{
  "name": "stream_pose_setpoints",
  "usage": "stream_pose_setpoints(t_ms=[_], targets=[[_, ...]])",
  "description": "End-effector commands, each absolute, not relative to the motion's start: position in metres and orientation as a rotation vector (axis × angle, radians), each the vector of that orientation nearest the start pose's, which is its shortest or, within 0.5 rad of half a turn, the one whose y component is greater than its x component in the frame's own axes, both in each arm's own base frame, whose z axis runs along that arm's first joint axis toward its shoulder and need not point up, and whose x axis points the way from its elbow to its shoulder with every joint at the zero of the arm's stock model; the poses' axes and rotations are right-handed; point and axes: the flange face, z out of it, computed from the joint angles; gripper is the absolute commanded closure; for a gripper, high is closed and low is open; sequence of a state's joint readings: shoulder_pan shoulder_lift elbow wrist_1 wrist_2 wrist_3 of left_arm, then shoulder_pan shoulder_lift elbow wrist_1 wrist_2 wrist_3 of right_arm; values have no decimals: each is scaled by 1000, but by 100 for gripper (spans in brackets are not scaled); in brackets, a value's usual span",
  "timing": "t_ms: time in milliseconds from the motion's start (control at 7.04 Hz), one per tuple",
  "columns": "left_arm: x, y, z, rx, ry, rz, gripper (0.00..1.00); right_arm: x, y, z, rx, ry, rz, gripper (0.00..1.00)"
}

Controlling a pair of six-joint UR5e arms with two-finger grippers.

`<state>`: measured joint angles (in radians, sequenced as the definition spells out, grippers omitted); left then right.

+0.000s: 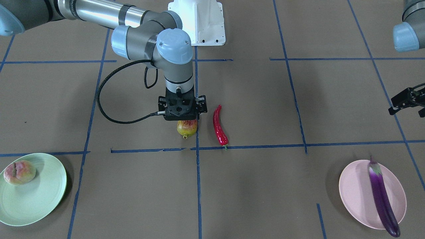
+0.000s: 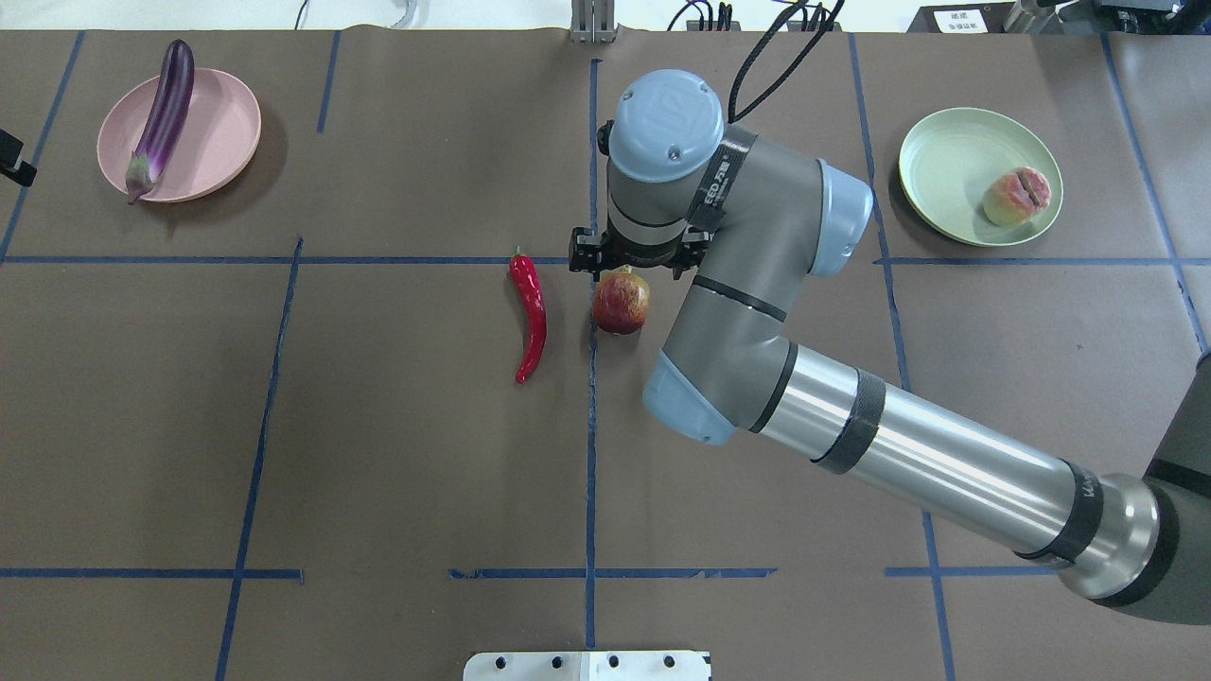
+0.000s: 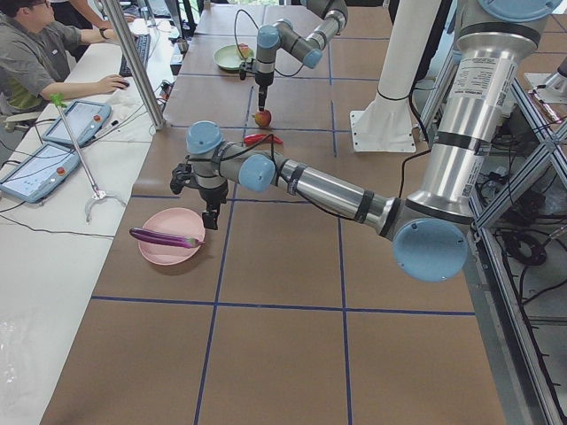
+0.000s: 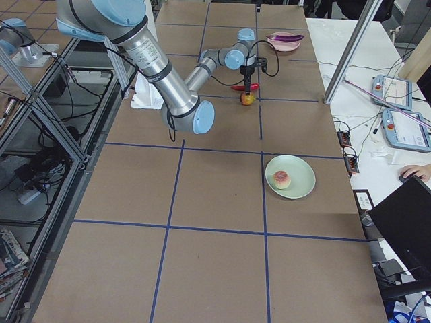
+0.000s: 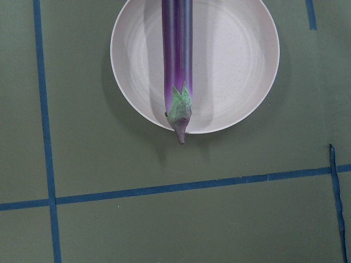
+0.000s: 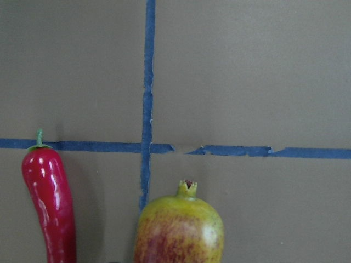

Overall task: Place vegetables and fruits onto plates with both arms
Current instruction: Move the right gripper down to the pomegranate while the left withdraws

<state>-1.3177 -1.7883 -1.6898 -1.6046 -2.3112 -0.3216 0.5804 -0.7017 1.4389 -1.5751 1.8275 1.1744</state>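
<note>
Centre your right claw over the pomegranate; it is open and not gripping yet. Squeeze its round middle, clear of the neighbouring chili pepper.

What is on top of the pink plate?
A long purple eggplant lies across the pink plate, both its ends poking past the rim. The strip of plate right under it is covered, so that part cannot be seen.

Purple eggplant on pink plate, peach on green plate, pomegranate just beside chili
</note>
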Motion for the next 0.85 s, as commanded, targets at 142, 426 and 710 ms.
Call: stream_pose_setpoints(t_ms=[142, 426, 710], targets=[[82, -579, 481, 130, 802, 72, 0, -605, -494, 204, 132, -683, 63, 0], [82, -579, 481, 130, 800, 73, 0, -620, -503, 206, 148, -680, 64, 0], [83, -579, 482, 128, 800, 72, 0, -630, -506, 211, 149, -681, 62, 0]])
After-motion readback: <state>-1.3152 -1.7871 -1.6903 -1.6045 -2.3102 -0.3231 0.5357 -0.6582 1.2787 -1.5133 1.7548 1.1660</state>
